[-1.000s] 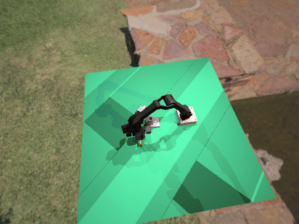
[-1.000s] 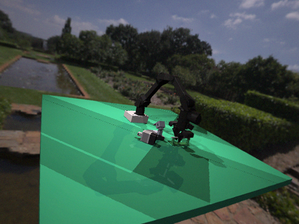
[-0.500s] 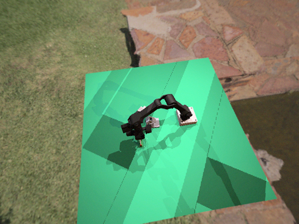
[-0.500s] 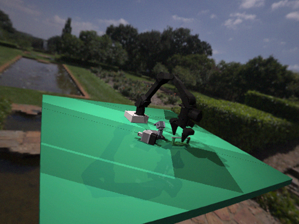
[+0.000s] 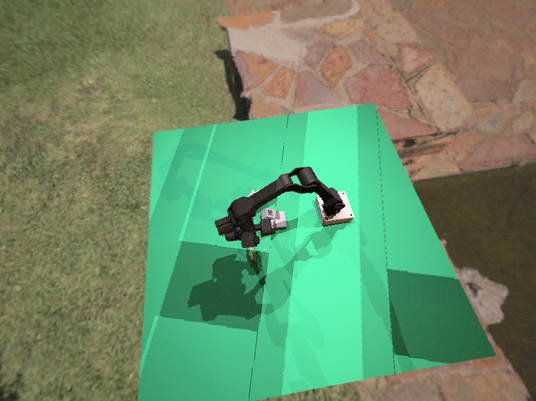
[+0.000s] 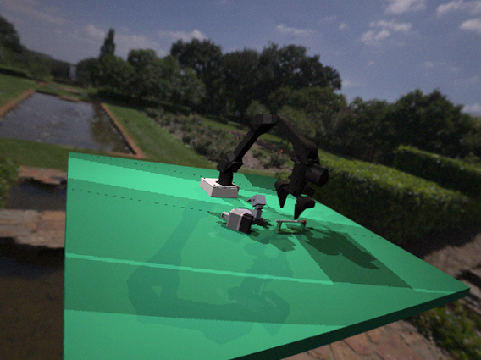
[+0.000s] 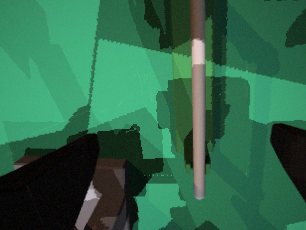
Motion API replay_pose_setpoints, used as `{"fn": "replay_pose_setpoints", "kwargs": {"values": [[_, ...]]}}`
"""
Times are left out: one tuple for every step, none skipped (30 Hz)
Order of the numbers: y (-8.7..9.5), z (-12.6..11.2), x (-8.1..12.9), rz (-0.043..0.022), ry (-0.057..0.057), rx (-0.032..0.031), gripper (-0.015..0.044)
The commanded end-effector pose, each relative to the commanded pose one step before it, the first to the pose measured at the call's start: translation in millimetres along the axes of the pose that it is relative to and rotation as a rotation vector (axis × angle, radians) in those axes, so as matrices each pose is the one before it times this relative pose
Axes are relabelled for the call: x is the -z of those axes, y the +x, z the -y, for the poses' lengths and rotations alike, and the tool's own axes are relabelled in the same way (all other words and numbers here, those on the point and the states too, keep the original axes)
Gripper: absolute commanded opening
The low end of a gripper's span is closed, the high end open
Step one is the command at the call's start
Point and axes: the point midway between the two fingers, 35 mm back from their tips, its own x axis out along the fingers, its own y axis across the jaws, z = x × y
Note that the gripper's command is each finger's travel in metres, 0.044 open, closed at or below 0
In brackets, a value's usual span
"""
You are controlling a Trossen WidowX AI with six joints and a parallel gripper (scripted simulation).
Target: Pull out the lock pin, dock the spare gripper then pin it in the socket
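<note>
The lock pin (image 6: 291, 220) (image 7: 198, 125) (image 5: 252, 256) is a thin grey rod lying across a small green cradle (image 6: 278, 226) on the table. My gripper (image 6: 290, 211) (image 7: 182, 137) (image 5: 251, 244) hangs just above it, pointing down, open wide and empty, with the fingers clear of the pin on both sides. The spare gripper (image 6: 240, 220) (image 5: 274, 216), a grey block with dark fingers, lies on the table beside the cradle. The grey mount socket (image 6: 258, 201) stands just behind it and shows plainly beside the arm in the top view.
The arm's white base (image 6: 219, 188) (image 5: 335, 211) stands behind the mount. The green table top (image 6: 146, 233) (image 5: 329, 297) stretches well beyond these parts, with its edges far off on every side.
</note>
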Motion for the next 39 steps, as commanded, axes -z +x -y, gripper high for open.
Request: {"fn": "replay_pose_setpoints", "kwargs": {"values": [[-10.63,-0.68,-1.06,0.00023,0.0,0.00081,0.044],[-2.41,-0.38,-0.15,-0.00034,-0.0001,-0.00144,0.044],[-2.42,-0.38,-0.15,-0.00034,-0.0001,-0.00146,0.044],[-2.45,-0.4,-0.15,-0.00035,-0.0001,-0.00151,0.044],[-2.48,-0.4,-0.15,-0.00034,-0.0001,-0.00144,0.044],[-2.5,-0.39,-0.16,-0.00032,-0.0001,-0.00137,0.044],[-2.52,-0.38,-0.16,-0.0003,-0.0001,-0.00127,0.044],[-2.54,-0.38,-0.16,-0.00028,-0.0001,-0.0012,0.044],[-2.57,-0.38,-0.16,-0.00028,-0.0001,-0.00116,0.044],[-2.58,-0.38,-0.16,-0.00026,-0.0001,-0.00106,0.044],[-2.61,-0.38,-0.16,-0.00025,-0.0001,-0.00105,0.044],[-2.64,-0.39,-0.17,-0.00024,-0.0001,-0.00101,0.044],[-2.66,-0.38,-0.17,-0.00023,-0.0001,-0.00093,0.044],[7.87,0.5,0.84,-0.00037,-0.0002,-0.00137,0.044],[-0.9,0.03,-0.11,0.00001,0.0,0.00003,0.044],[-1.84,0.05,-0.21,0.00002,0.0,0.00006,0.044],[-2.84,0.05,-0.33,0.00002,0.0,0.00008,0.044],[-3.54,0.02,-0.4,0.00003,0.0,0.0001,0.044],[-4.28,-0.04,-0.47,0.00004,0.0,0.00011,0.044],[-5.05,-0.14,-0.53,0.00004,0.0,0.00013,0.044],[-5.61,-0.28,-0.56,0.00004,0.0,0.00013,0.044],[-5.81,-0.42,-0.55,0.00004,0.0,0.00013,0.044],[-5.83,-0.56,-0.52,0.00004,0.0,0.00011,0.044],[-5.82,-0.7,-0.49,0.00004,0.0,0.0001,0.044],[-5.8,-0.83,-0.46,0.00003,0.0,0.00009,0.044],[-5.77,-0.97,-0.43,0.00003,0.0,0.00008,0.044],[-4.64,-0.88,-0.32,0.00002,0.0,0.00006,0.044],[-2.8,-0.57,-0.18,0.00001,0.0,0.00003,0.044],[-0.93,-0.2,-0.06,0.0,0.0,0.00001,0.044],[7.47,2.48,4.02,-0.00063,0.007,0.00502,0.044],[-0.38,1.37,9.94,-0.00245,0.0353,0.00617,0.044],[-0.5,2.28,16.53,-0.00418,0.0589,0.01012,0.044],[-0.37,3.01,20.49,-0.0054,0.0735,0.01231,0.044],[-0.08,3.37,20.39,-0.00565,0.0738,0.01203,0.044],[0.19,3.42,18.38,-0.00535,0.0672,0.01067,0.044],[0.33,3.02,14.51,-0.00441,0.0535,0.00833,0.044],[0.59,3.83,17.7,-0.00562,0.0658,0.01004,0.044],[0.89,4.45,19.36,-0.00646,0.0726,0.01085,0.044],[1.18,4.85,19.62,-0.00693,0.0744,0.01089,0.044]]}}
